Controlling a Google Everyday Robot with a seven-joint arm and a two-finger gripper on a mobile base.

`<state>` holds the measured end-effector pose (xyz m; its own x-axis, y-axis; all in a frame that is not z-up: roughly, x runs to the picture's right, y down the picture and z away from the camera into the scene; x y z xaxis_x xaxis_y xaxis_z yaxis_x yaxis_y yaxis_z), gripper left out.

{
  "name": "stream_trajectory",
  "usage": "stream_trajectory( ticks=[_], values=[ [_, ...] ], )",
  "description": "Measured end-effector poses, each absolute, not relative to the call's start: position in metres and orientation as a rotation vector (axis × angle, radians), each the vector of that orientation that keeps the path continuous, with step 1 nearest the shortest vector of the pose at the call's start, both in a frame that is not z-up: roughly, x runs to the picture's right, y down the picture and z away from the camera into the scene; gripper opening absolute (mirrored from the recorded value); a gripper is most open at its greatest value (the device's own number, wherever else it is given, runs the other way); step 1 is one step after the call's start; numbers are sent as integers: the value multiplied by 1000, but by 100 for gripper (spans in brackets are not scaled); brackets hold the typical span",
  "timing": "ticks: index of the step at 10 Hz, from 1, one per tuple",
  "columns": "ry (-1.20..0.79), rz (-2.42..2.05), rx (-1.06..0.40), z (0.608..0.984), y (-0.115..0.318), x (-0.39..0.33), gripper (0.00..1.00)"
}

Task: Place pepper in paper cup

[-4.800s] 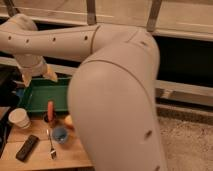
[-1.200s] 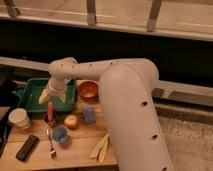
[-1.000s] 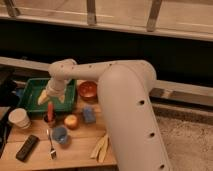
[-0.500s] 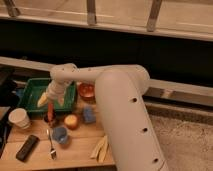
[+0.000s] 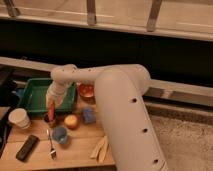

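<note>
Gripper: still closing around the upright pepper
Paper cup: nine o'clock from the pepper, apart
Green tray: twelve o'clock

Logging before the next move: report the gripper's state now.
Gripper: still closing around the pepper, which stands upright at the front edge of the green tray, right of the paper cup.

Your gripper, still closing around the upright pepper, hangs at the front wall of the green tray. Bare wood runs toward the paper cup at 8 o'clock (round fruit crowds 4, blue cup 5).
</note>
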<state>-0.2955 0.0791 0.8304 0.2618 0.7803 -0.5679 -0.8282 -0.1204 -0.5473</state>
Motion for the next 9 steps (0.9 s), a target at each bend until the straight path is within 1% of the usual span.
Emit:
stream_trajectory(
  ticks=[1,2,3,5,7,9],
  values=[
    [58,1374,-986,828,77,-296,10],
    [55,1373,-982,826,75,-298,2],
    [49,1376,-976,823,72,-298,0],
    [36,1387,-948,808,57,-295,0],
    [28,1381,-906,785,36,-297,0],
    [13,1359,-845,748,2,-300,0]
  ],
)
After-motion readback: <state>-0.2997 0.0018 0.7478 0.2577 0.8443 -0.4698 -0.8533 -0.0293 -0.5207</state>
